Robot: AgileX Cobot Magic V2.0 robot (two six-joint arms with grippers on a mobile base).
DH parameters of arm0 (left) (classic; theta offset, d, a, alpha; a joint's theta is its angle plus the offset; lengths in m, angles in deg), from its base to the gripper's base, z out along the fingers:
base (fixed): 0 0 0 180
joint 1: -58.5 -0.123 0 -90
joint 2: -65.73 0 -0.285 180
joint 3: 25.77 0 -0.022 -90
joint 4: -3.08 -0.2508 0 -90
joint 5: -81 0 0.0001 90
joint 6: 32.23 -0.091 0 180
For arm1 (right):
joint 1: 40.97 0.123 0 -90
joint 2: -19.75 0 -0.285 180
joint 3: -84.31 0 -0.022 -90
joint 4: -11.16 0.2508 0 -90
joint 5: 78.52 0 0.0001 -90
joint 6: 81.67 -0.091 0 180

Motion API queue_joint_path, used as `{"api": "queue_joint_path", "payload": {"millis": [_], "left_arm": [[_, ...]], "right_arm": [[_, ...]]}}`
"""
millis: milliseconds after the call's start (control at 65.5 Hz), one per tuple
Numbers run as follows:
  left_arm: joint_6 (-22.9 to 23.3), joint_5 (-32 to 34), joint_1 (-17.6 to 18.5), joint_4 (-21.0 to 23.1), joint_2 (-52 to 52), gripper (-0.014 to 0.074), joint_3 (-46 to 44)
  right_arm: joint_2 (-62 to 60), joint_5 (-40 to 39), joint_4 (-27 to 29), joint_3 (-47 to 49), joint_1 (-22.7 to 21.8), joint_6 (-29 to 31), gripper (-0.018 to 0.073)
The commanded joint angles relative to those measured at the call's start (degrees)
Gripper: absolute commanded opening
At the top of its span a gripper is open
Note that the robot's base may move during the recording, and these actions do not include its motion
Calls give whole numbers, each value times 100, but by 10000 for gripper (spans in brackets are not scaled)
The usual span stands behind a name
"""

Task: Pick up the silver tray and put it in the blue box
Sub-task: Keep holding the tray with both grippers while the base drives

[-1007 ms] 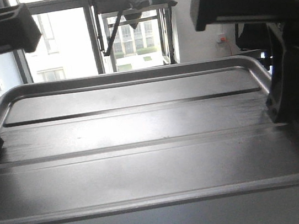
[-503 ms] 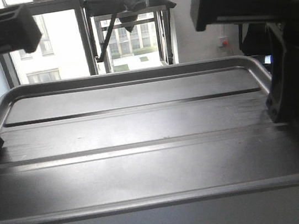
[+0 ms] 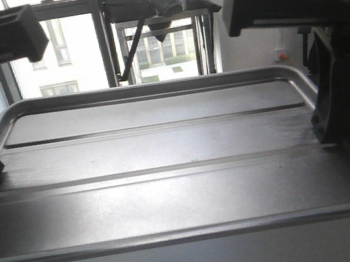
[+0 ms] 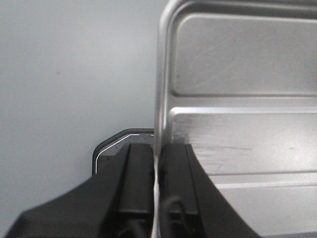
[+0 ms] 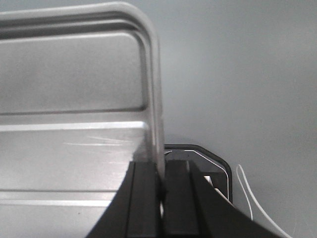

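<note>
Window (image 3: 79, 53) behind | silver tray (image 3: 164, 145) rims clamped: left pincer (image 4: 157, 151), right pincer (image 5: 161, 167)

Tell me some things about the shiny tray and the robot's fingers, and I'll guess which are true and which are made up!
1. The tray has food on it. False: it is bare.
2. The left fingers pinch the tray's rim, one on each side of it. True.
3. The right fingers are wide open and touch nothing. False: they are shut on the tray's other rim.
4. Two long ridges run across the tray. True.
5. A window shows behind the tray. True.
</note>
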Motion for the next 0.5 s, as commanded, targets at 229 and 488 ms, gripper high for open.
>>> {"api": "queue_joint_path", "payload": {"millis": [229, 488], "left_arm": [[-4, -154, 21, -201, 155, -15, -127], [-4, -154, 21, -201, 155, -15, -127]], "right_arm": [[-139, 121, -309, 182, -59, 6, 52], [-139, 121, -309, 182, -59, 6, 52]]}}
